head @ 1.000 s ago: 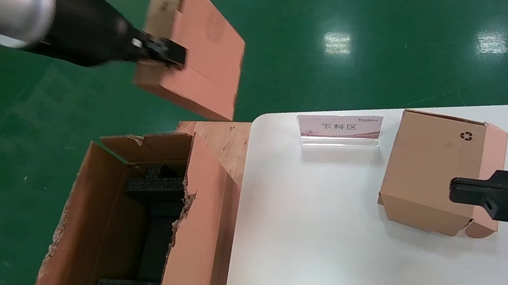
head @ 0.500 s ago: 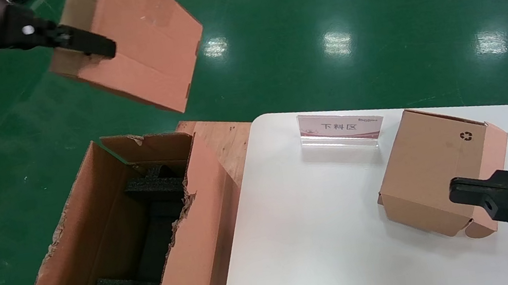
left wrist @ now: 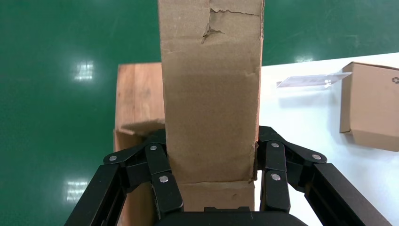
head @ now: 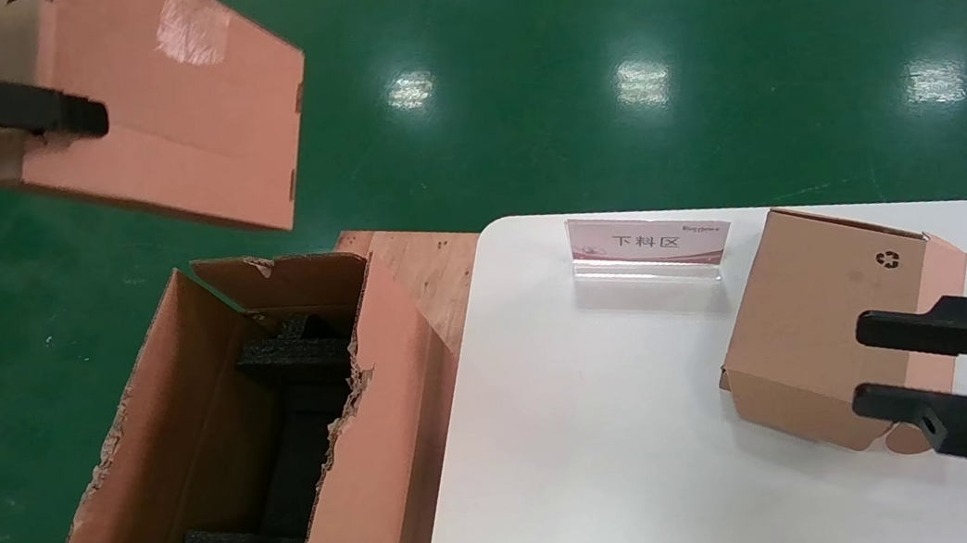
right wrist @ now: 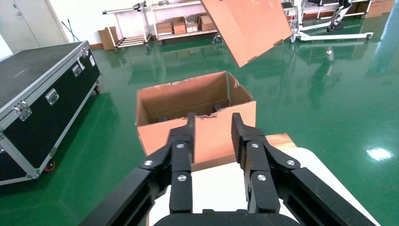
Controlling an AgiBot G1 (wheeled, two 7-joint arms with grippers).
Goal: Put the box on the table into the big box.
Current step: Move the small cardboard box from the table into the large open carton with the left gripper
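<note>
The box (head: 176, 134), flat with pinkish-brown faces, hangs in the air at the upper left, beyond the far end of the big box and tilted. My left gripper (head: 90, 118) is shut on its narrow edge; in the left wrist view the fingers (left wrist: 157, 155) clamp both sides of the box (left wrist: 211, 84). The big box (head: 379, 472) stands open on a wooden board left of the table, torn rim up, with black foam blocks (head: 294, 357) inside. My right gripper (head: 860, 364) is open and empty at the table's right. From there the big box (right wrist: 179, 99) and the held box (right wrist: 244, 28) show ahead.
A second cardboard box with a recycling symbol (head: 816, 312) sits on the white table (head: 581, 445), just in front of my right gripper. A clear sign stand (head: 648, 245) stands at the table's back. The wooden board (head: 427, 269) shows between table and big box. A black flight case (right wrist: 37, 94) stands farther off.
My left gripper has carried the box to the left and levelled it somewhat. My right gripper's fingers have opened from shut; that arm stays in place.
</note>
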